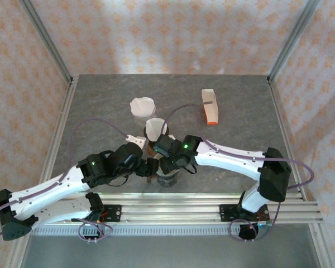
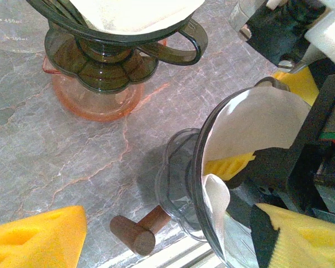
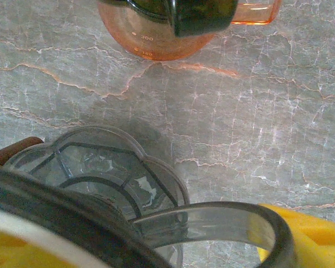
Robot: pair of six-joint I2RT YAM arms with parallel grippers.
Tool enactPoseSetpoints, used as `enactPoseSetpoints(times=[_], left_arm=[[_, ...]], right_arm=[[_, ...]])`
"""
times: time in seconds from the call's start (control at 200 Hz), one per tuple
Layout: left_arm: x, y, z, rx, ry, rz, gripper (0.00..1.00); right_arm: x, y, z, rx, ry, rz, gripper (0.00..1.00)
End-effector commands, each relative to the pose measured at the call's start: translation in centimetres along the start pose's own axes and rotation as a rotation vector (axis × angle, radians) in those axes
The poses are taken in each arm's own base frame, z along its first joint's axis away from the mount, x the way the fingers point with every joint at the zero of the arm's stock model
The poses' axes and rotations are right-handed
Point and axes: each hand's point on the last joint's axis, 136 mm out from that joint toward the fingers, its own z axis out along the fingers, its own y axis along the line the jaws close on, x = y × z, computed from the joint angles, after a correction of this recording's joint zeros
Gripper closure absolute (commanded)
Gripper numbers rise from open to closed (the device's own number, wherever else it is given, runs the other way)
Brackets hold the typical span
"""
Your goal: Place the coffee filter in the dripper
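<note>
A clear grey dripper [image 2: 176,184] with a loop handle [image 3: 212,223] stands near the table's front edge [image 1: 167,180]. A brown wooden stub [image 2: 135,231] sticks out at its base. A white coffee filter [image 2: 257,120] lies inside it against the wall, one edge folded over. My right gripper [image 1: 168,163] is open astride the dripper's rim. One of its yellow fingers [image 2: 229,166] presses the filter from inside and the other is outside. My left gripper [image 2: 167,239] is open, its yellow pads [image 2: 33,240] wide apart on either side of the dripper, the left one clear of it.
A dark dripper lined with a filter sits on an orange glass server [image 2: 97,103] just behind [image 1: 155,129]. Farther back there is a white filter stack [image 1: 142,106] and an orange-and-white box [image 1: 210,106]. The metal rail [image 1: 173,211] runs along the near edge.
</note>
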Motion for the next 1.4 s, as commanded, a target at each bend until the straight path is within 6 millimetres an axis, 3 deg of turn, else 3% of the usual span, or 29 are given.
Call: enactPoseSetpoints(times=[0.0, 0.4, 0.746, 1.161, 1.396], left_arm=[[0.0, 1.0, 0.4, -0.037, -0.009, -0.015, 0.23], [0.8, 1.3, 0.7, -0.055, 0.024, 0.002, 0.31], [0.7, 1.4, 0.7, -0.057, 0.022, 0.001, 0.32], [0.9, 1.4, 0.8, -0.058, 0.025, -0.003, 0.32], [0.9, 1.5, 0.8, -0.058, 0.024, -0.006, 0.32]], right_arm=[[0.5, -0.4, 1.1, 0.048, 0.006, -0.001, 0.23], [-0.5, 0.0, -0.1, 0.016, -0.047, 0.017, 0.23], [-1.5, -0.5, -2.4, 0.005, -0.121, 0.039, 0.22], [-0.9, -4.0, -5.6, 0.071, -0.205, 0.09, 0.22], [-0.1, -5.3, -5.6, 0.086, -0.21, 0.127, 0.22]])
